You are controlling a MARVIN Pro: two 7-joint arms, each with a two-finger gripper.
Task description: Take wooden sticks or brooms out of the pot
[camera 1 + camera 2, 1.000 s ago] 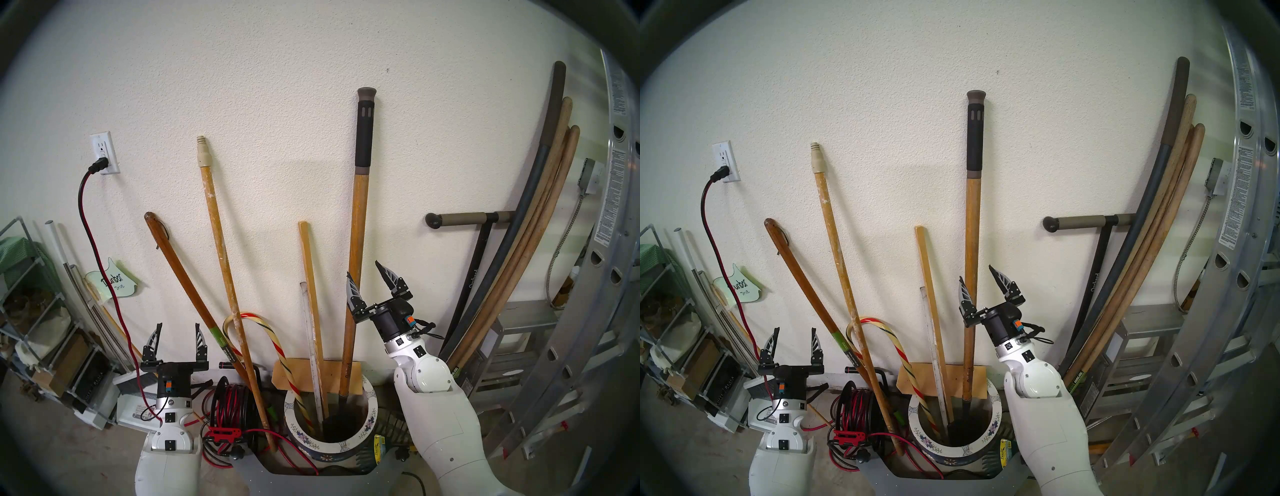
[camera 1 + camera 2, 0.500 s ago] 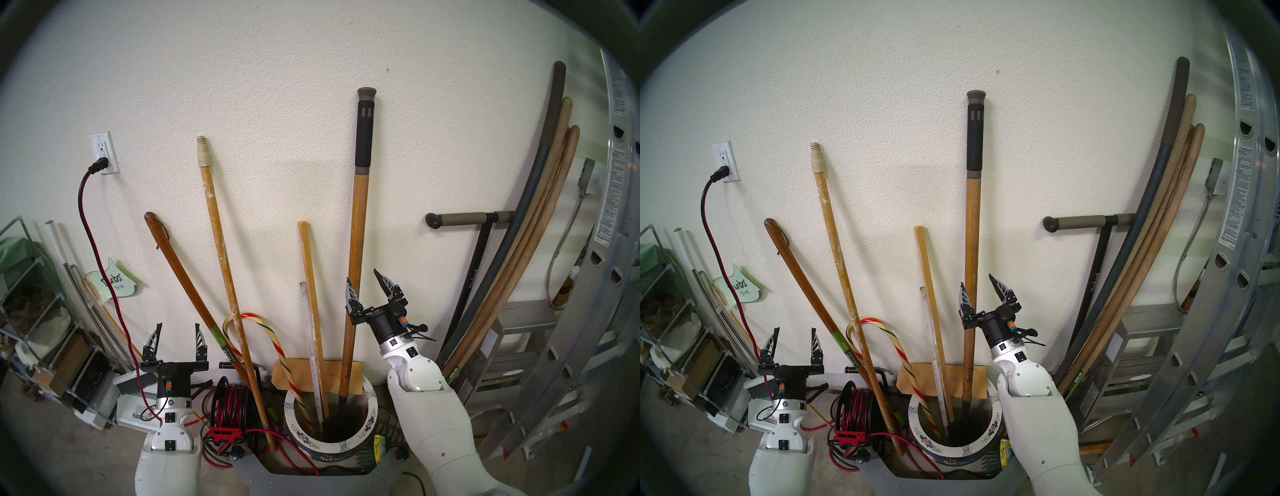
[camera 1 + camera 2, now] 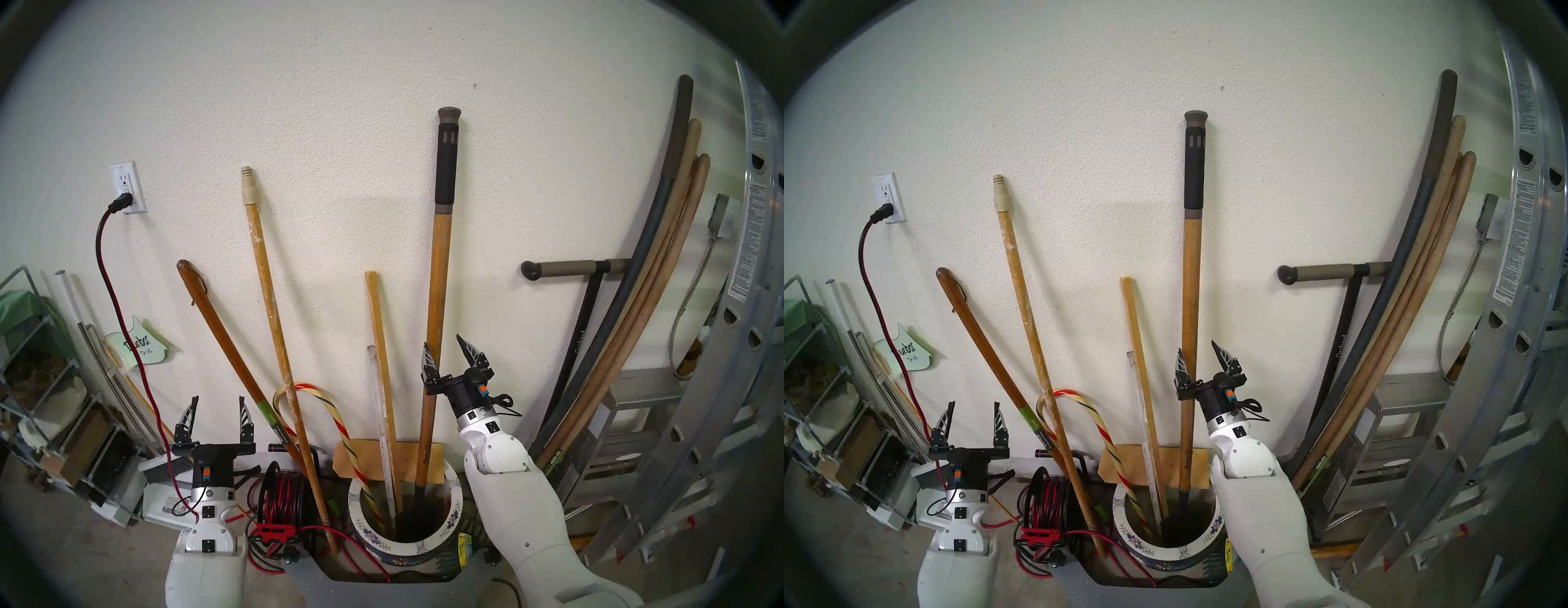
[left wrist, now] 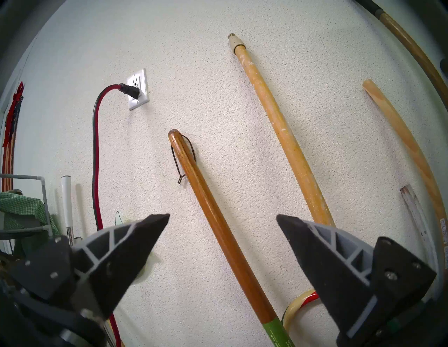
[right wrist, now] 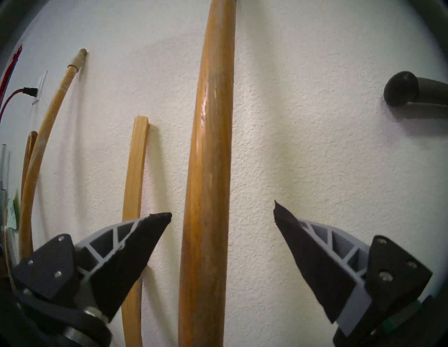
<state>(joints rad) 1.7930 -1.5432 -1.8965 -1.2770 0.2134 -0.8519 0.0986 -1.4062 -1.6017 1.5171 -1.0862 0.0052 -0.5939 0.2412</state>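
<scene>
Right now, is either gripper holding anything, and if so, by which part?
Nothing is held. The right gripper is open, its fingers either side of the thick wooden handle without closing on it. The left gripper is open and empty.

Orange-brown shaft (image 3: 433, 339), thin pale stick (image 3: 380, 352) upright in flowered pot (image 3: 407, 547).

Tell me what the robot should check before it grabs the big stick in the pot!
1. Right gripper open: ok.
2. Big stick between its fingers: ok, nearer the left finger.
3. Fingers touching the stick: not yet, gaps show on both sides.
4. Thin stick outside the fingers: ok, just left of them.
5. Stick's bottom free inside the pot: cannot tell, too dark.
6. Left gripper out of the way: ok, open and holding nothing.
</scene>
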